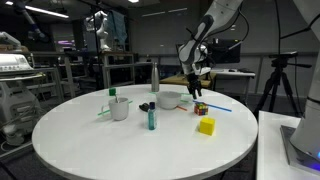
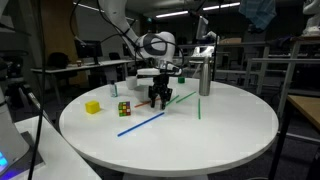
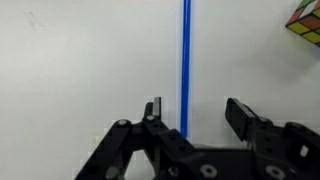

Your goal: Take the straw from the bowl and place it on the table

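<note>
The blue straw [image 3: 185, 60] lies flat on the white table [image 3: 70, 70], outside the bowl. It also shows in both exterior views [image 1: 219, 108] [image 2: 140, 124]. My gripper [image 3: 195, 110] is open just above the table, its fingers on either side of one end of the straw without touching it. It shows in both exterior views [image 1: 196, 92] [image 2: 160, 100]. The white bowl [image 1: 170, 100] stands just beside the gripper. I can make out the bowl in the view where the gripper stands in front.
A colour cube [image 1: 200, 108] [image 2: 124, 109] [image 3: 305, 22] and a yellow block [image 1: 206, 126] [image 2: 92, 107] lie near the straw. A grey cup [image 1: 120, 108] stands near a green straw. A small teal bottle [image 1: 152, 118] and a tall metal bottle [image 2: 204, 75] stand nearby.
</note>
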`<state>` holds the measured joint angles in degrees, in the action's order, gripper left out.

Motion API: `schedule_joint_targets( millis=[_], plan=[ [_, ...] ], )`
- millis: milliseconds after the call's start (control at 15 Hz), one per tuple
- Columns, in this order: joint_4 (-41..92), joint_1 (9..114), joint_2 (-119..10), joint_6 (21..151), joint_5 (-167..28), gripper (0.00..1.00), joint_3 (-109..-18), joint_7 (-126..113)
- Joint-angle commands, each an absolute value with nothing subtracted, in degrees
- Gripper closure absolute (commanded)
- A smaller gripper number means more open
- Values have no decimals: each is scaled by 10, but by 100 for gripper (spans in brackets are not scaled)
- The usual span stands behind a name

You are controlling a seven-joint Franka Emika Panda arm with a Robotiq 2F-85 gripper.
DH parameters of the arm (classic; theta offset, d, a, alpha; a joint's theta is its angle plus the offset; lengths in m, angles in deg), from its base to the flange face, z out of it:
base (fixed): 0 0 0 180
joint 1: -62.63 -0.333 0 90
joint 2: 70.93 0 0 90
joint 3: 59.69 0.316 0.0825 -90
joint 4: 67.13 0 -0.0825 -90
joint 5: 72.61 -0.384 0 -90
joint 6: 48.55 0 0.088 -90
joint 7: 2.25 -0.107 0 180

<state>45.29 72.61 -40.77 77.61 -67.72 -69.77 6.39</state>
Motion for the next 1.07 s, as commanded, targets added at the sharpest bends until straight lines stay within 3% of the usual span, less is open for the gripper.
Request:
schedule_joint_targets(
  millis=[0,667,733,1000],
  plan=[
    [450,734,-439,709,-688,0,-682,67],
    [535,690,-633,615,-712,0,-621,89],
    [504,693,-587,632,-698,0,-632,74],
    [526,681,-623,620,-701,0,-623,74]
  ],
)
